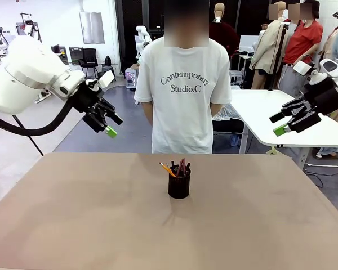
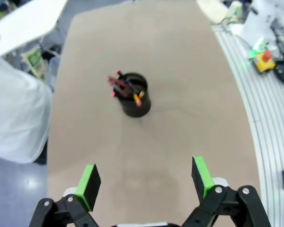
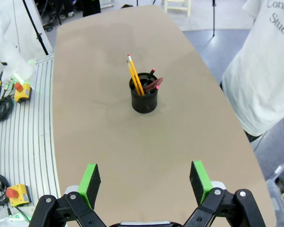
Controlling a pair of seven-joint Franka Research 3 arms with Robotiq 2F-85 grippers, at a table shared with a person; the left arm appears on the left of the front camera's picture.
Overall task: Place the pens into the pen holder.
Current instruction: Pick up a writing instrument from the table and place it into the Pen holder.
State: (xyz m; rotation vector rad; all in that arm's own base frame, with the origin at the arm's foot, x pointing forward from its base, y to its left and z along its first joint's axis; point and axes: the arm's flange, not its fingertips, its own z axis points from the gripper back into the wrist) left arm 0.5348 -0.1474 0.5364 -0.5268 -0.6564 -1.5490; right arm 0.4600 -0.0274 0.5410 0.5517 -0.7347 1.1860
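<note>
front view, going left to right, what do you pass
left claw raised beside the table → person's white t-shirt at the far side → pen holder on the table, pens standing in it → right claw raised at the right

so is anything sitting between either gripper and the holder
Nothing visible. The holder stands alone mid-table with the pens already in it. The left gripper and right gripper hang open above the table's two sides, and both wrist views show only bare tabletop between the fingers and the holder.
</note>
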